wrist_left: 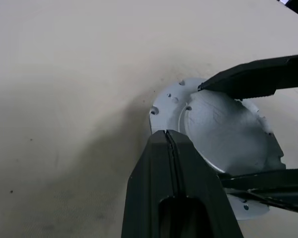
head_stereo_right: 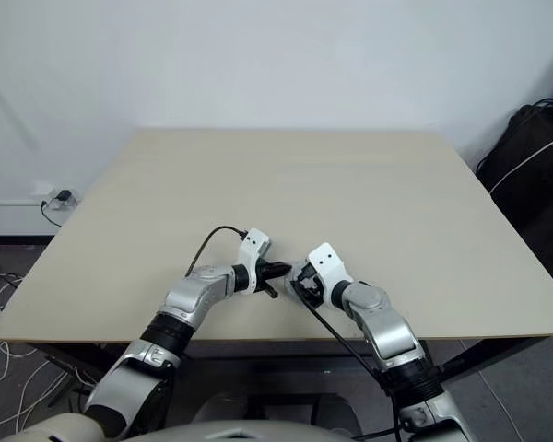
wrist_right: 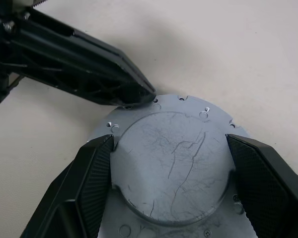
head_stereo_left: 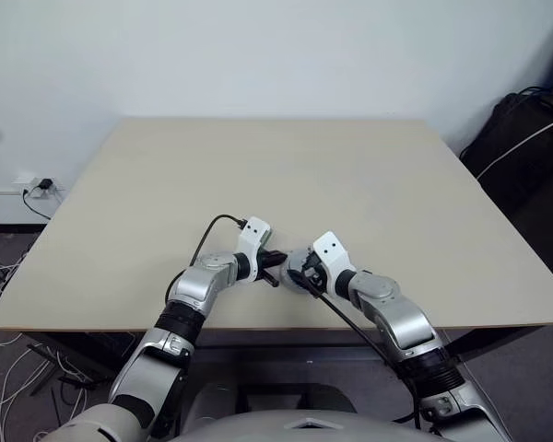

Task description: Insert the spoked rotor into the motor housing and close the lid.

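Silver-grey disc: the lid [wrist_right: 171, 168] lies smooth face up, raised centre scratched, on the beige table [head_stereo_left: 350, 184] near its front edge.
Right gripper [wrist_right: 170, 171]: its two black fingers [wrist_right: 92, 171] stand wide apart, one on each side of the lid's raised centre and right against its edge; I take it as a grip on the lid.
Left gripper [wrist_left: 167, 133]: both fingers pressed together into one closed point, holding nothing, tip just over the lid's flat rim.
Right wrist view: the closed left gripper comes in from the side, its tip at the rim beside a row of small holes; contact cannot be told.
Left wrist view: the right gripper's fingers frame the lid's raised centre from two sides, and the rim's small holes show.
Head views: the two grippers meet nose to nose over the front middle of the table; the lid is mostly hidden beneath the right one, only a pale sliver showing.
Surroundings: black cables and a dark bag at the right of the table, a wall socket low on the left.
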Robot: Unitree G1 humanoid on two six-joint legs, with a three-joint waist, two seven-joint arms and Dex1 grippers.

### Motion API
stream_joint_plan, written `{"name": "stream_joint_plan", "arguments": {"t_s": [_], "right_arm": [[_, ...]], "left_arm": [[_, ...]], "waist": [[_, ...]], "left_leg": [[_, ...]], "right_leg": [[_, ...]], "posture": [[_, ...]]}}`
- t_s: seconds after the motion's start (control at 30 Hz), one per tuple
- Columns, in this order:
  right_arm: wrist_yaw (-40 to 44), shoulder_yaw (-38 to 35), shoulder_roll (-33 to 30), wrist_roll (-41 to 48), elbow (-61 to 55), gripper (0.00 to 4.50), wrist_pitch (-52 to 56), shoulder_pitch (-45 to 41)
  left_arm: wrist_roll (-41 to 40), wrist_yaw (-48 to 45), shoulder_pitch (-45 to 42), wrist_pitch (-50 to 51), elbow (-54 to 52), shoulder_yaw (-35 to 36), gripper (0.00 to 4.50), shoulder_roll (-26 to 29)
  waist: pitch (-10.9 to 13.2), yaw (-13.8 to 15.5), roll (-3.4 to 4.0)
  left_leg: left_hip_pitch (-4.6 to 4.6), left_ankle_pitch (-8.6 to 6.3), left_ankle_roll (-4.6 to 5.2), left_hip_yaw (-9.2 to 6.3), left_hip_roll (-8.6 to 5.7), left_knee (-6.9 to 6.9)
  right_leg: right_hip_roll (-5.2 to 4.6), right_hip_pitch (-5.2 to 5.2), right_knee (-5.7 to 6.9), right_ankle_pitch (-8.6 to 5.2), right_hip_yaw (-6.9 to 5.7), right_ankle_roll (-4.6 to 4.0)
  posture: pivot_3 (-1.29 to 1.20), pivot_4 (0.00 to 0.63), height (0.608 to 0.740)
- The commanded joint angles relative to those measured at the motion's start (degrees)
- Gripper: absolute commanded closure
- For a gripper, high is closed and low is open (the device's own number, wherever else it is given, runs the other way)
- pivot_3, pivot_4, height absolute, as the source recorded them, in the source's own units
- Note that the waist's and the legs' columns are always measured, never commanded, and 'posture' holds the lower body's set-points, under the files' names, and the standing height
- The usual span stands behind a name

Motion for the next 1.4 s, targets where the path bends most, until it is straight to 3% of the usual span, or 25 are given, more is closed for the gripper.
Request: {"name": "stream_joint_plan", "arguments": {"t_s": [0.03, 0.6, 0.73, 1.2, 1.4], "right_arm": [[-0.12, -0.04, -0.06, -0.16, 0.13, 1.24, 1.41, 0.61], [-0.46, -0.38, 0.29, 0.04, -1.16, 1.24, 1.96, 1.77], [-1.51, -1.66, 0.37, 0.26, -2.66, 0.01, 3.09, 2.78], [-3.11, -10.56, -2.34, 3.57, -16.47, 0.01, 4.73, 12.90], [-5.13, -19.10, 4.00, 12.56, -17.31, 0.01, 10.18, 14.03]], "left_arm": [[0.73, -0.55, -2.25, 0.48, 0.02, -0.39, 4.50, -0.23], [1.77, -3.80, -2.19, 1.15, 0.49, -2.56, 4.50, -2.18], [2.05, -3.87, -2.23, 1.15, 0.64, -2.33, 4.50, -2.45], [2.25, -3.80, -1.48, 0.61, 0.57, -1.92, 4.50, -3.08], [2.24, -4.38, -1.67, 0.50, 0.55, -1.92, 4.50, -2.93]], "waist": [[0.00, 0.00, 0.00], [-0.01, 0.10, 0.00], [-0.01, 0.17, 0.00], [0.01, 1.46, -0.03], [0.03, 1.40, -0.06]], "left_leg": [[0.00, 0.00, 0.00, 0.00, 0.00, 0.00], [-0.02, -0.04, 0.06, -0.01, -0.06, -0.03], [-0.03, -0.06, 0.09, -0.01, -0.08, -0.03], [-0.06, -0.09, 0.15, -0.01, -0.14, -0.03], [-0.06, -0.09, 0.15, -0.01, -0.13, -0.02]], "right_leg": [[-0.01, 0.00, 0.00, 0.00, 0.00, 0.00], [-0.07, 0.02, -0.09, 0.00, 0.00, -0.01], [-0.09, 0.03, -0.11, 0.00, 0.00, 0.00], [-0.16, 0.03, -0.15, 0.00, 0.00, 0.01], [-0.14, 0.01, -0.14, 0.02, -0.01, 0.03]], "posture": [[0.00, 0.000, 0.740], [0.00, 0.000, 0.740], [0.00, 0.000, 0.740], [0.00, 0.000, 0.740], [0.00, 0.000, 0.740]]}}
